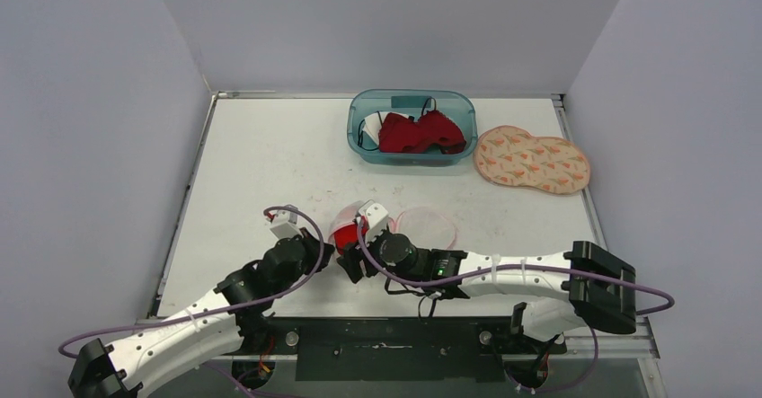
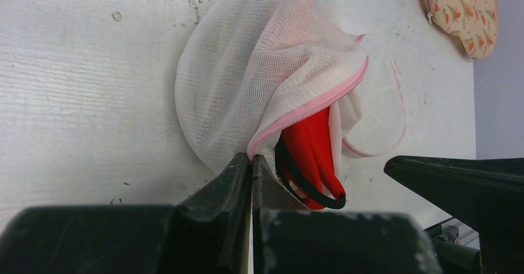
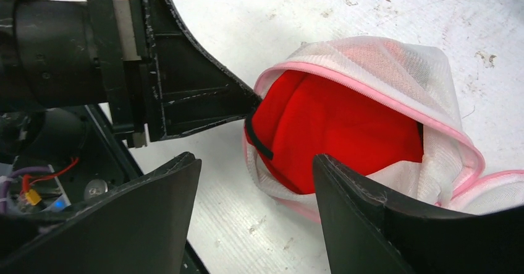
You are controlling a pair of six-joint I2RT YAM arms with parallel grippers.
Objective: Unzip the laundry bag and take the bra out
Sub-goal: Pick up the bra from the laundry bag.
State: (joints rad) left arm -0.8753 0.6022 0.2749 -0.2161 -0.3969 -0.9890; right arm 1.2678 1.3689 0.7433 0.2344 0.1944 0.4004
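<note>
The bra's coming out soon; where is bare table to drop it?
Free: the table from its left edge to the bin; the right patch between floral pouch and right arm. Crowded: near centre, where left gripper and right gripper meet at the laundry bag.

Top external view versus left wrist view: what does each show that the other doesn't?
Only top: the teal plastic bin holding red garments. Only left wrist: the left fingers pinched shut on a pink zipper edge. Both: the white mesh laundry bag, the red bra poking out, the peach floral pouch.
</note>
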